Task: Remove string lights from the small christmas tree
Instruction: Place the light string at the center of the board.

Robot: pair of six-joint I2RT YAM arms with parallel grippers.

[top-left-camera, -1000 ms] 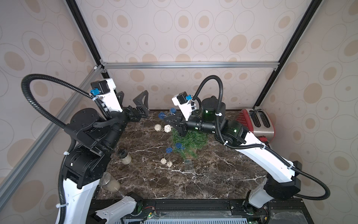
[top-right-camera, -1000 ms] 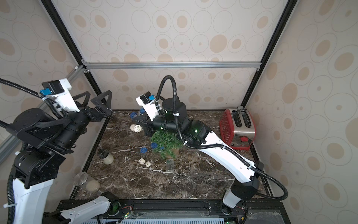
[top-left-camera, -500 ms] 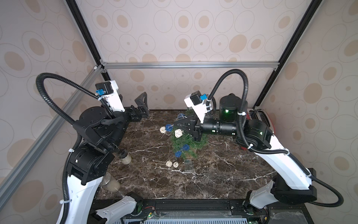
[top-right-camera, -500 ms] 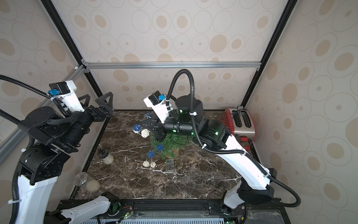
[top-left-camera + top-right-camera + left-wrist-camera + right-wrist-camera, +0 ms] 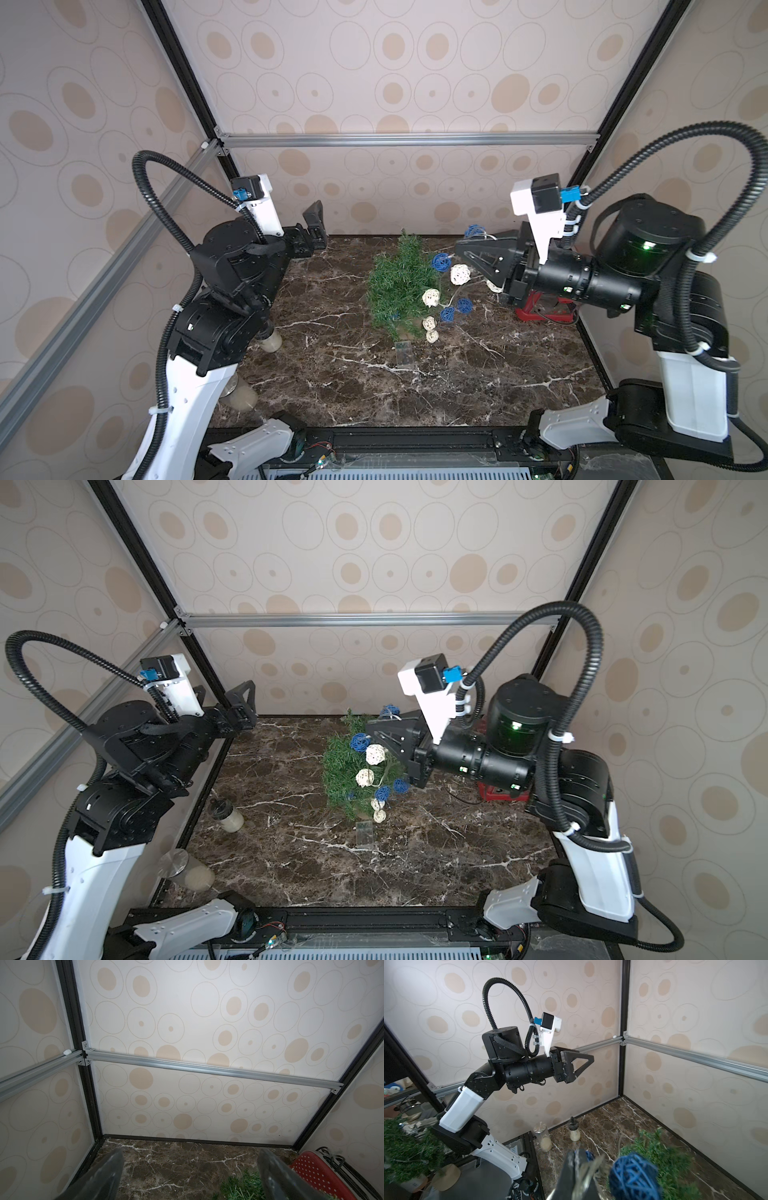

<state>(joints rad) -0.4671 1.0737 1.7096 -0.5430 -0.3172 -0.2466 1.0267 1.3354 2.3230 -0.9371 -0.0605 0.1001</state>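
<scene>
The small christmas tree [image 5: 395, 278] stands in the middle of the table [image 5: 332, 374]. The string lights [image 5: 461, 274] hang in the air from the right pincer, off the tree on its side toward the red toaster [image 5: 315, 1172], with cream and blue balls along them. The clear battery box [image 5: 404, 353] lies flat on the table just in front of the tree. The right pincer [image 5: 461, 250], raised well above the treetop on the toaster side, is pressed together on the pale wire beside a blue ball [image 5: 633, 1176]. The left pincer [image 5: 190, 1151], well apart from the tree on its far side, is spread wide and holds nothing.
</scene>
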